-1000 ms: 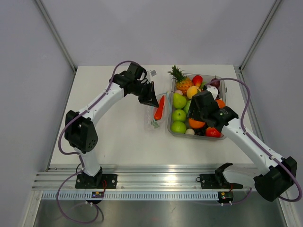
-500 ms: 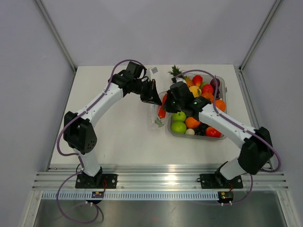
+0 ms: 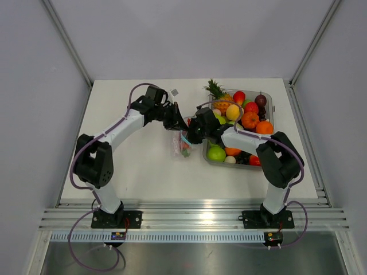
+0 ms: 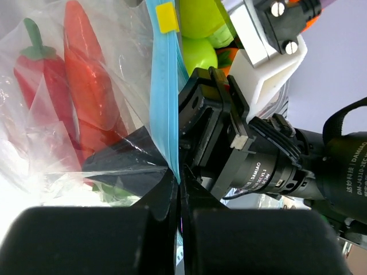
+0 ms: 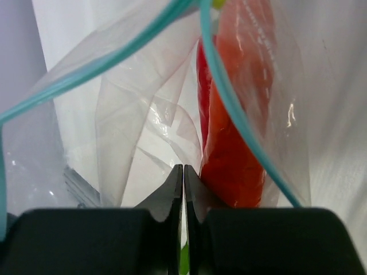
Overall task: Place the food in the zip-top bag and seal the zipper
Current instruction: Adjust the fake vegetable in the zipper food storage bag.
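The zip-top bag (image 3: 182, 146) hangs just left of the fruit tray, between my two grippers. Through its clear film (image 4: 103, 114) I see the food inside: a red chili with a green stem (image 4: 43, 86) and an orange-red piece (image 4: 86, 80). My left gripper (image 3: 176, 121) (image 4: 179, 183) is shut on the light-blue zipper (image 4: 163, 103) at the bag's mouth. My right gripper (image 3: 190, 136) (image 5: 183, 169) is shut, its tips inside the open bag beside the orange-red piece (image 5: 229, 149). The zipper's two strips (image 5: 241, 114) spread apart above the right fingers.
A clear tray (image 3: 271, 104) at the right holds green apples (image 3: 217, 152), a pineapple (image 3: 217, 94), oranges and other toy fruit. It stands right against the right gripper. Both arms meet over the middle of the white table (image 3: 137, 172).
The right arm swung left from over the tray to the bag and its jaws closed. The left gripper, still holding the zipper, shifted slightly left and down.
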### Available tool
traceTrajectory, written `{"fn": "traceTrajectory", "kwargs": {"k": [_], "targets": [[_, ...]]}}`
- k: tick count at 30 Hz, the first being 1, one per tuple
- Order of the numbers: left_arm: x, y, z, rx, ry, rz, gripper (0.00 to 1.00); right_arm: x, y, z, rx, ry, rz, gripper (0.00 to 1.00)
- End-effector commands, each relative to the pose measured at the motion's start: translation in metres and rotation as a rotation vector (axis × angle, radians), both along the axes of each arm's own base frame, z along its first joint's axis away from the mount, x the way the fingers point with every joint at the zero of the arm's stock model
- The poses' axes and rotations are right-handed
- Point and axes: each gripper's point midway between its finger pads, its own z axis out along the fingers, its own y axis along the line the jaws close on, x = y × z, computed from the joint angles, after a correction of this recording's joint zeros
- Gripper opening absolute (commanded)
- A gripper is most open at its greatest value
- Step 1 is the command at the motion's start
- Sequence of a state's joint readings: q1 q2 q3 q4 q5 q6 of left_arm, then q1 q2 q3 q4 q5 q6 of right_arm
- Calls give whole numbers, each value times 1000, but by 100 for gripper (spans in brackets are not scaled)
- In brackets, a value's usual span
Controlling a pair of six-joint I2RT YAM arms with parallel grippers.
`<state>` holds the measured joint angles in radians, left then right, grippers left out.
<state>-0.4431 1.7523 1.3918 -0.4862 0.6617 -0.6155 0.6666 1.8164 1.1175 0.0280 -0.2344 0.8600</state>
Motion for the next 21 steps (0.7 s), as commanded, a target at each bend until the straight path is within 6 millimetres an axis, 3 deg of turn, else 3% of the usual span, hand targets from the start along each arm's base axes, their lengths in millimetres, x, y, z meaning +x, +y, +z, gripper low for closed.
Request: {"fn": "traceTrajectory", "kwargs": {"k": [1,5,9,13,14,16,21], "targets": [[-49,-37,107,-312,-114,-221,0,15,7,19,-51,-39,-14,7],[-49,-36,116,-328,-134,-219,0,10,-25,-17,-312,59,-54,6],[-43,-26,100,-266,-131,-185,0,12,-37,-10,-410,1,-77,7],[-36,-10,58,-192,-82,-152,0,3,-20,31,-227,-90,-24,15],[-35,-10,52,-196,-77,-152,0,3,-16,52,-168,-143,-23,20],[-42,-9,40,-204,-48,-165,0,2,-16,75,-122,-182,-24,20],[-43,-11,37,-224,-45,-167,0,4,-36,74,-201,-191,-91,19]]}}
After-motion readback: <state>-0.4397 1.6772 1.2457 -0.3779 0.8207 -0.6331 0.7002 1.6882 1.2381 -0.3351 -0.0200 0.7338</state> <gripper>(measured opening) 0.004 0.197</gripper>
